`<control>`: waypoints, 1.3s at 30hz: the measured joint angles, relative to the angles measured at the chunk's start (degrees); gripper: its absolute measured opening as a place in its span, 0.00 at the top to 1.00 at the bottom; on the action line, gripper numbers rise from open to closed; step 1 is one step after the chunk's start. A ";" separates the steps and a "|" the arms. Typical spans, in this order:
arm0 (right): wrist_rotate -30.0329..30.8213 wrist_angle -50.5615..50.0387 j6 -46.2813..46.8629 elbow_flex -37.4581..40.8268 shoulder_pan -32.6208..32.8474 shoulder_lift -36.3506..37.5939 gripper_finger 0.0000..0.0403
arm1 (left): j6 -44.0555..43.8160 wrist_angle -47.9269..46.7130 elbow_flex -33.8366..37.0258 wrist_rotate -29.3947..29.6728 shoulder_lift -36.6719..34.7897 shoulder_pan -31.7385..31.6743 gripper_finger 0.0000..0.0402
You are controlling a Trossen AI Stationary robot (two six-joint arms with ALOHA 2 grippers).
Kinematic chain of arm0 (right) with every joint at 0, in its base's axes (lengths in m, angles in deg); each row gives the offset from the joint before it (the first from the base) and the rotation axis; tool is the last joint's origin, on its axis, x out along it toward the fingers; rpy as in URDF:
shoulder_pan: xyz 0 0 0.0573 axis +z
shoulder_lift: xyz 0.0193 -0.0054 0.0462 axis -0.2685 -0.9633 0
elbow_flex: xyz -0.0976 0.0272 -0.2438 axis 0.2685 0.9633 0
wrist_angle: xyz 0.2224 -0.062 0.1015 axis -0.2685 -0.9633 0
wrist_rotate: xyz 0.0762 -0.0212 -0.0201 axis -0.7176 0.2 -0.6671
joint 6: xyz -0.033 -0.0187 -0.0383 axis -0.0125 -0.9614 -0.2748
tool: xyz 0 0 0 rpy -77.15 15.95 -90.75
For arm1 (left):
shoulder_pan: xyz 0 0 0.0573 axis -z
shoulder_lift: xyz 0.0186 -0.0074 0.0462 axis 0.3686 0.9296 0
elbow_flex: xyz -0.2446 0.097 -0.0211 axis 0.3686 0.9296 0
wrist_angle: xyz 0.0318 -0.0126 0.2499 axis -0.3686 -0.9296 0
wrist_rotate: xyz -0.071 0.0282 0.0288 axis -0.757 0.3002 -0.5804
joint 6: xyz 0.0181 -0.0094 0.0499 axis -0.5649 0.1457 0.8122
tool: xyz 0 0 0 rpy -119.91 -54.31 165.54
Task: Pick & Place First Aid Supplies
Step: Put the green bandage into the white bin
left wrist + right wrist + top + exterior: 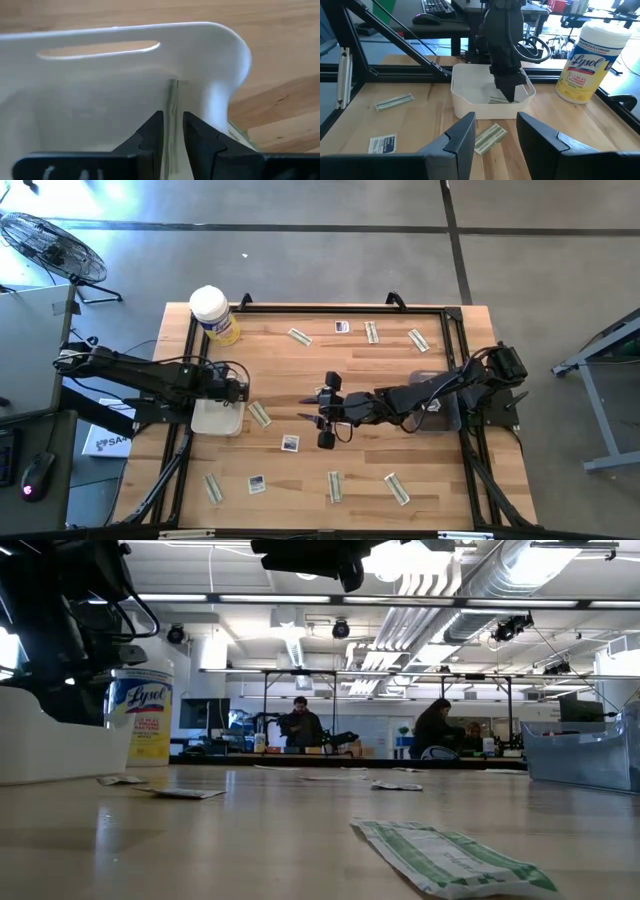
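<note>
Inside the white bin: your left gripper (172,131) reached down into the white bin (217,418), fingers slightly apart with a narrow greenish-tan strip (173,112) standing on edge between them; you could not tell whether the fingers touched it.
Left gripper from across the table: in the right wrist view it (511,95) dipped into the bin (470,106), with a strip (498,100) lying on the bin floor at its tips.
Right gripper: your right gripper (325,412) hung over mid-table with its fingers (461,136) partly open and nothing between them.
Ahead of the right gripper: one strip packet (490,138) lay on the wood just outside the bin wall; a white square with blue print (383,144) and another strip (394,101) lay off to one side.
Scattered supplies: you had more strips and squares spread around the table (380,360), such as a square (290,443) near the right gripper and a strip (397,489) by the near edge.
Lysol canister: it (214,314) stood beyond the bin at the far corner.
</note>
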 joint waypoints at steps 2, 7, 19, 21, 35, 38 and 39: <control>0.00 0.00 0.00 0.00 0.00 0.00 0.66 | 2.22 -0.51 -0.01 0.01 -0.23 0.00 0.80; 0.01 -0.01 0.00 0.00 0.00 0.00 0.66 | 7.83 -3.49 -2.33 0.34 -0.63 0.00 0.79; 1.00 -0.72 -3.35 0.00 0.12 0.05 0.66 | 36.08 5.59 -13.05 -1.32 -0.67 6.96 0.79; 2.09 -2.28 -4.33 0.02 0.79 0.74 0.66 | 40.39 8.56 -12.75 -4.01 0.51 9.11 0.79; 13.20 -9.23 -4.04 0.04 5.14 5.81 0.66 | 41.98 16.83 -16.44 -7.40 27.34 14.05 0.79; 13.27 -10.05 -3.04 0.04 5.16 5.77 0.66 | 38.98 16.74 -18.63 -7.16 32.53 14.03 0.79; 13.27 -10.20 -2.68 0.04 5.14 5.77 0.66 | 38.20 16.62 -19.22 -7.00 33.96 13.94 0.79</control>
